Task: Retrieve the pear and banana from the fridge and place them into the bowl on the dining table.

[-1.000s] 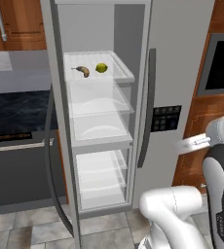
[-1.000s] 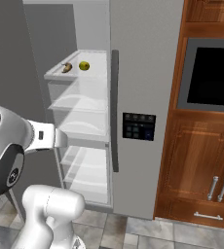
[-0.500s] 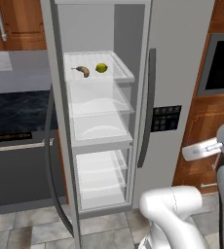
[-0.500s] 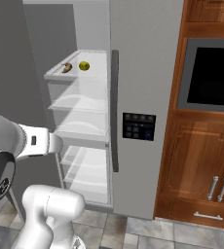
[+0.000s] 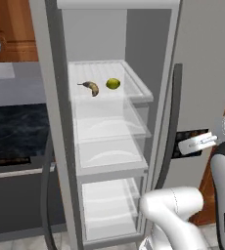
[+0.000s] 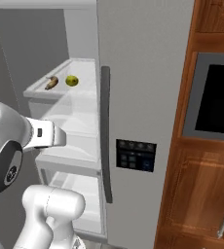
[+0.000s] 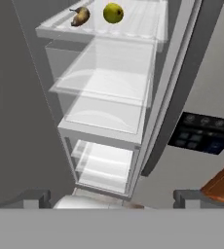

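While the fridge (image 5: 202,73) stands with its left door swung open, its white interior shows one banana (image 5: 91,88) and one pear (image 5: 113,83) on the top glass shelf (image 5: 134,83), the banana to the left and the pear just beside it on the right, apart from each other. Below that shelf sit further clear shelves or drawers, at least three levels counted down to the bottom, all bare of fruit.

From the right base view the same pair appears, banana (image 6: 51,83) left, pear (image 6: 72,80) right, near the front edge of the top shelf. One long dark vertical handle (image 6: 105,136) runs down the closed right door, and one dark control panel (image 6: 136,155) sits to its right. Further right, one black oven window (image 6: 216,99) is set in brown wooden cupboards (image 6: 192,194), with two metal pulls low down.

Through the hand view the banana (image 7: 80,15) and pear (image 7: 113,13) lie at the top, well away from the gripper (image 7: 111,197), whose two fingertips (image 7: 35,198) stand wide apart at the bottom, holding nothing. On the far left of the left base view, one dark countertop (image 5: 14,129) runs beside the open door.
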Robot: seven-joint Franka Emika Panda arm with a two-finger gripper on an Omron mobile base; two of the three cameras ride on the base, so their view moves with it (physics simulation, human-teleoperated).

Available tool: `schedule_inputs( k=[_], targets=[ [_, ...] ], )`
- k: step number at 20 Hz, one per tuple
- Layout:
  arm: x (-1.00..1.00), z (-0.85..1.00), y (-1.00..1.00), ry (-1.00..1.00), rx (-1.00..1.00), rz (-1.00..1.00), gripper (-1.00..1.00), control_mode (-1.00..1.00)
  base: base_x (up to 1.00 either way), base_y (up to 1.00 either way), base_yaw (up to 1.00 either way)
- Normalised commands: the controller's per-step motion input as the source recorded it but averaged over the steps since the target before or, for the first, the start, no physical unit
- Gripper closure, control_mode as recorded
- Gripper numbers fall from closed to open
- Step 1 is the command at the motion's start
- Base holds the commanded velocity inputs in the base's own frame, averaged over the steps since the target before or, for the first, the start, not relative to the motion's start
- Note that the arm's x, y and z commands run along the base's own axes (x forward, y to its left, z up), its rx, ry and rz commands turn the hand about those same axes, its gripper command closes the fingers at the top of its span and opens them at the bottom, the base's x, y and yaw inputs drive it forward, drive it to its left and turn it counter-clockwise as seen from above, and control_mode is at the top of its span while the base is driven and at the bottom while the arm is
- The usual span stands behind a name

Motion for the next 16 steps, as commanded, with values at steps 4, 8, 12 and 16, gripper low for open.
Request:
schedule_inputs(
  k=[4, 8, 12, 16],
  targets=[
    [0.0, 0.0, 0.0, 0.0, 0.0, 0.0, -1.0, 1.0, 0.52, 0.14, 0.14],
    [0.0, 0.0, 0.0, 0.0, 0.0, 0.0, -1.0, 1.0, 0.07, 0.13, 0.18],
    [0.0, 0.0, 0.0, 0.0, 0.0, 0.0, -1.0, 1.0, 0.0, 0.23, 0.19],
    [0.0, 0.0, 0.0, 0.0, 0.0, 0.0, -1.0, 1.0, 0.0, 0.35, 0.2]
  ],
)
